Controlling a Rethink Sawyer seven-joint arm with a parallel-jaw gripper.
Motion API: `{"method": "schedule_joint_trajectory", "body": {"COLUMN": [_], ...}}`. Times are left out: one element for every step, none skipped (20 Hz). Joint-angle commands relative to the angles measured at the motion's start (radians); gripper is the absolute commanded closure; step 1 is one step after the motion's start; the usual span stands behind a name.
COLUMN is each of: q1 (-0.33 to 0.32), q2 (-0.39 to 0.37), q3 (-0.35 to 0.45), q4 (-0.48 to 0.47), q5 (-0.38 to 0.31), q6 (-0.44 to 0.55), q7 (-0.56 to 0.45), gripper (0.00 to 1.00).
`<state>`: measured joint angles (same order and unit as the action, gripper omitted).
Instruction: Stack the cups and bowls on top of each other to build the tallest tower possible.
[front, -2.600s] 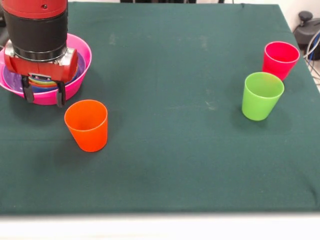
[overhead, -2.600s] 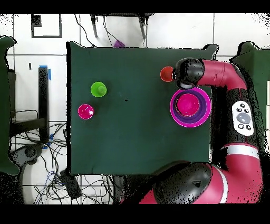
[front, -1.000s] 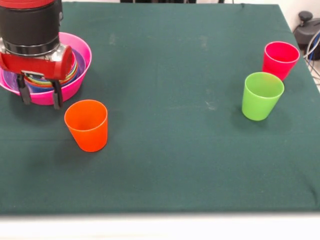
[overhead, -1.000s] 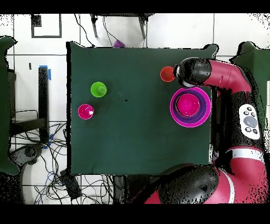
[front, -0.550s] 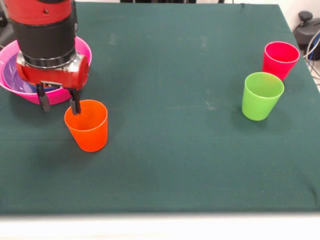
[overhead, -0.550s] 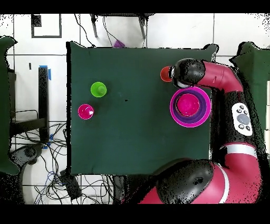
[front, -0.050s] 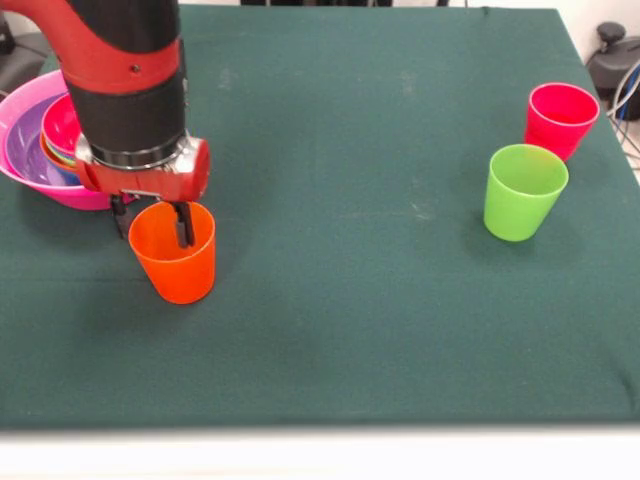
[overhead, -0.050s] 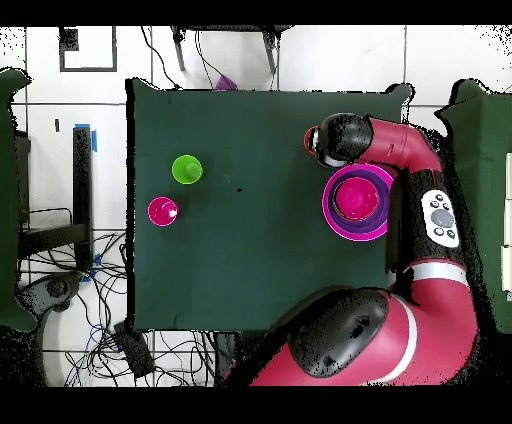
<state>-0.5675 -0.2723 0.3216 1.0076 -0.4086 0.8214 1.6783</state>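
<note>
The orange cup (front, -0.050s: 175, 265) stands upright at the front left of the green cloth. My gripper (front, -0.050s: 152, 222) hangs over its rim, open: one finger (front, -0.050s: 185, 225) reaches down inside the cup and the other sits just outside its left wall. In the overhead view only a sliver of the orange cup (overhead, -0.050s: 310, 140) shows beside the arm's head. Behind it is the tower (front, -0.050s: 40, 150): a wide pink bowl (front, -0.050s: 60, 193) with purple and smaller coloured bowls nested in it, seen from above as the tower (overhead, -0.050s: 332, 205). The lime green cup (front, -0.050s: 522, 192) and red-pink cup (front, -0.050s: 559, 118) stand at the right.
From above, the lime green cup (overhead, -0.050s: 186, 169) and red-pink cup (overhead, -0.050s: 162, 211) stand close together, far across the table from the tower. Cables and floor tiles surround the table (overhead, -0.050s: 250, 280).
The gripper has left the bowl stack, moved toward the front and right, and come down onto the orange cup's rim. The cups have not moved.
</note>
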Motion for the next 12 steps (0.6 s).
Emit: {"method": "schedule_joint_trajectory", "body": {"q1": [0.067, 0.071, 0.075, 0.08, 0.084, 0.086, 0.088, 0.089, 0.091, 0.094, 0.097, 0.099], "q2": [0.069, 0.085, 0.1, 0.108, 0.115, 0.118, 0.12, 0.122, 0.125, 0.127, 0.13, 0.134], "q3": [0.024, 0.021, 0.017, 0.013, 0.006, 0.004, 0.002, 0.001, -0.001, -0.004, -0.004, -0.004], "q4": [-0.094, -0.114, -0.137, -0.155, -0.168, -0.176, -0.183, -0.191, -0.205, -0.221, -0.24, -0.259], "q5": [-0.04, -0.049, -0.056, -0.064, -0.064, -0.065, -0.066, -0.067, -0.064, -0.064, -0.061, -0.06], "q6": [-0.018, -0.023, -0.018, -0.009, -0.01, -0.008, -0.006, -0.004, 0.01, 0.029, 0.054, 0.075], "q7": [-0.024, -0.03, -0.036, -0.048, -0.053, -0.051, -0.049, -0.047, -0.049, -0.056, -0.063, -0.07], "gripper": [0.0, 0.0, 0.0, 0.0, 1.0, 1.0, 1.0, 1.0, 1.0, 1.0, 1.0, 1.0]}}
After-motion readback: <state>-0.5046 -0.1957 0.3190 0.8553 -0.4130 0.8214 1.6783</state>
